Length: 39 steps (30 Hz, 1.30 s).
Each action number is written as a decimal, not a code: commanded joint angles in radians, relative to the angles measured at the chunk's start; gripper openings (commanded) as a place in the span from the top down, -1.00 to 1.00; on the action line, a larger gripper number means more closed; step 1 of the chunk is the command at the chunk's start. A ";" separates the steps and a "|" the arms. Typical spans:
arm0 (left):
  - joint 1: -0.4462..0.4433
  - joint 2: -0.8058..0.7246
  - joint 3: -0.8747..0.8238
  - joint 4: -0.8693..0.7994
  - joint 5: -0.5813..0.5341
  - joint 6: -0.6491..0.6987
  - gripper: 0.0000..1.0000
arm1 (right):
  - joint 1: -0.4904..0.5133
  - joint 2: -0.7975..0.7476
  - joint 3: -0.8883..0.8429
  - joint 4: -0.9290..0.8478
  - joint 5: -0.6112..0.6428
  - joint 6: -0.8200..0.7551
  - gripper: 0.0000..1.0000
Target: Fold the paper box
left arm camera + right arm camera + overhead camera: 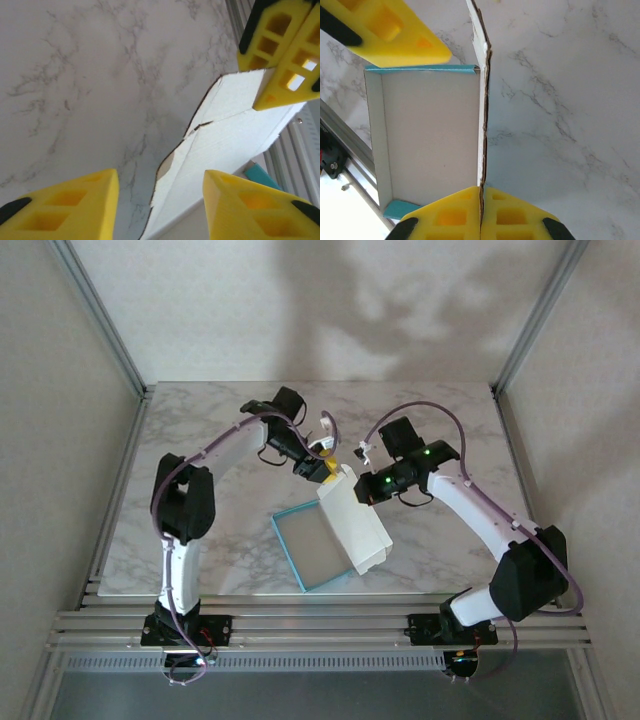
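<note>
Paper box (310, 550) flap pinched at far end by R gripper (481, 192); L gripper (160, 175), released, poised just beyond, toward table's (200, 420) far-left corner.

Paper box (312, 550) on tabletop (200, 430), between both sets of jaws. Raised flap (355, 525) edge inside right jaws; tray part left of them. Left jaws just beyond flap's far corner, near right jaws.

top external: high, behind the arm bases (185, 628), looking down on the whole counter (200, 430).
left wrist: close, tilted down past its own jaws.
right wrist: close, near-vertical onto the counter.
shared: paper box (352, 522), in all three.
</note>
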<state>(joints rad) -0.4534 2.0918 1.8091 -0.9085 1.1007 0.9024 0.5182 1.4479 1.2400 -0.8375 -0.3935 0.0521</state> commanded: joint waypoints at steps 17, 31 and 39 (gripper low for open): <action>-0.052 0.117 0.177 -0.266 -0.033 0.133 0.64 | -0.004 0.044 0.056 -0.064 0.051 -0.062 1.00; -0.053 0.129 0.209 -0.279 -0.057 0.113 0.61 | -0.004 0.049 0.055 -0.062 0.061 -0.067 1.00; -0.058 0.134 0.217 -0.283 -0.061 0.112 0.97 | -0.001 0.044 0.056 -0.045 0.053 -0.056 0.95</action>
<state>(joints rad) -0.4969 2.2055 2.0018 -1.1473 1.0317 1.0096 0.5186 1.4887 1.2774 -0.8871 -0.3477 -0.0002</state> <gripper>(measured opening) 0.058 0.049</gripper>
